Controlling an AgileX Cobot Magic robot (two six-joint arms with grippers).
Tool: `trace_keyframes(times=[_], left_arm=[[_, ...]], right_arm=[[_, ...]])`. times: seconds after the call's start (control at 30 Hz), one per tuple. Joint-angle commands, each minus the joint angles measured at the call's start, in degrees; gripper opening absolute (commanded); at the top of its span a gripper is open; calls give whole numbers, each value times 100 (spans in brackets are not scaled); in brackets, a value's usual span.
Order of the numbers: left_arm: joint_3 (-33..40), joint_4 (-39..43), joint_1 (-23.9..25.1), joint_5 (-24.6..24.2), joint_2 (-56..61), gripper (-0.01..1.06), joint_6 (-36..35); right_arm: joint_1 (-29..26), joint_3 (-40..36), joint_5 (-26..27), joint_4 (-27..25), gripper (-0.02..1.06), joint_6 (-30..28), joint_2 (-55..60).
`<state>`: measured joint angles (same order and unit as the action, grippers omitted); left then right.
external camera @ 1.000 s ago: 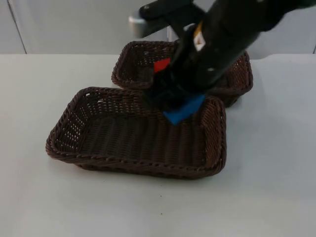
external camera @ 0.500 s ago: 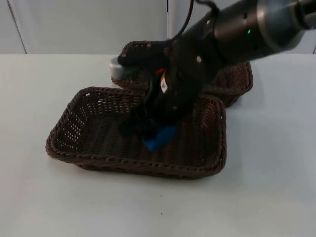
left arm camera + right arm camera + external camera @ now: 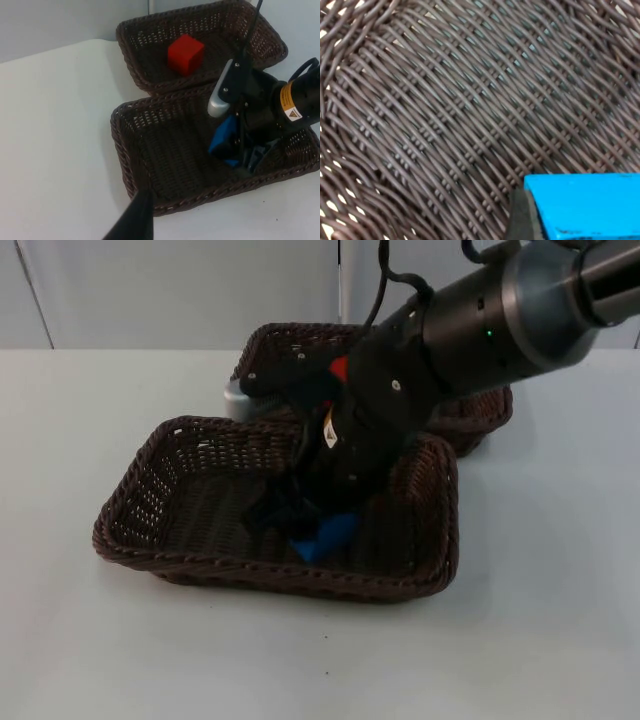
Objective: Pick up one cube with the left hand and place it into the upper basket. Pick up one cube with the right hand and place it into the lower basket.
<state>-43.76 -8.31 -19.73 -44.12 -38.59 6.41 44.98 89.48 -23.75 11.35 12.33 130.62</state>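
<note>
Progress looks like 1 of 2 done: red cube (image 3: 185,54) sits in upper basket (image 3: 150,35), right gripper (image 3: 305,530) clamps blue cube (image 3: 327,536) low inside lower basket (image 3: 130,495), release pending, left gripper (image 3: 132,220) waits aside, can't tell its state.

Fixed top view looking down and forward over white table (image 3: 80,660) toward grey wall, left wrist view from farther off sharing both baskets, right wrist view close above lower basket (image 3: 445,100) floor
</note>
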Motion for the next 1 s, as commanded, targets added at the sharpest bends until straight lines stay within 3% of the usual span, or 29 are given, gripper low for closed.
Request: trace_keyframes(times=[0.0, 0.07, 0.2, 0.33, 0.6, 0.97], left_arm=[[9, 19, -20, 30, 38, 102, -41], [9, 19, -20, 21, 38, 102, -41], [9, 19, -20, 21, 38, 102, -41], [9, 19, -20, 9, 38, 102, -41], [9, 37, -20, 10, 38, 102, -41], [9, 173, -20, -3, 38, 102, -41]], right_arm=[[40, 45, 2, -15, 55, 9, -13], [40, 56, 2, -15, 69, 68, -51], [40, 69, -58, 7, 77, 68, -185], [40, 69, -285, 7, 77, 58, -492], [40, 69, -1351, 32, 77, 47, -1520], [40, 69, -1757, 32, 77, 32, -2282]])
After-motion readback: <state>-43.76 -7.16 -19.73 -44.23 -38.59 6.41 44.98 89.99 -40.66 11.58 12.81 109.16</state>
